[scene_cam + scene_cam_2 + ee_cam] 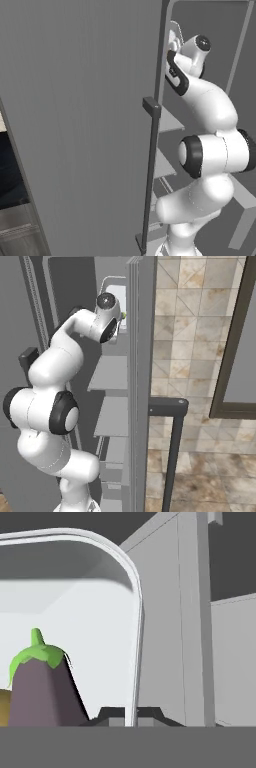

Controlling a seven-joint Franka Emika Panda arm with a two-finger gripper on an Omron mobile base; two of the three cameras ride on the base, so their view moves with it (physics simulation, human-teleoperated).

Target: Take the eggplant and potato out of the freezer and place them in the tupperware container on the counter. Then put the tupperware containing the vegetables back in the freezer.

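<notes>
The eggplant (40, 684) is seen sitting inside the tupperware container (134, 602), with a bit of potato (4, 708) tucked beside it. The container's rim is pinched right at the gripper (131, 714), fingers nearly shut, up inside the freezer (80, 115).

Kitchen: open freezer (75, 125), tiled wall (190, 331)

My arm (210, 150) reaches up past the open freezer door (80, 120) and its dark bar handle (151, 165), toward grey inner shelves (167, 122).
</notes>
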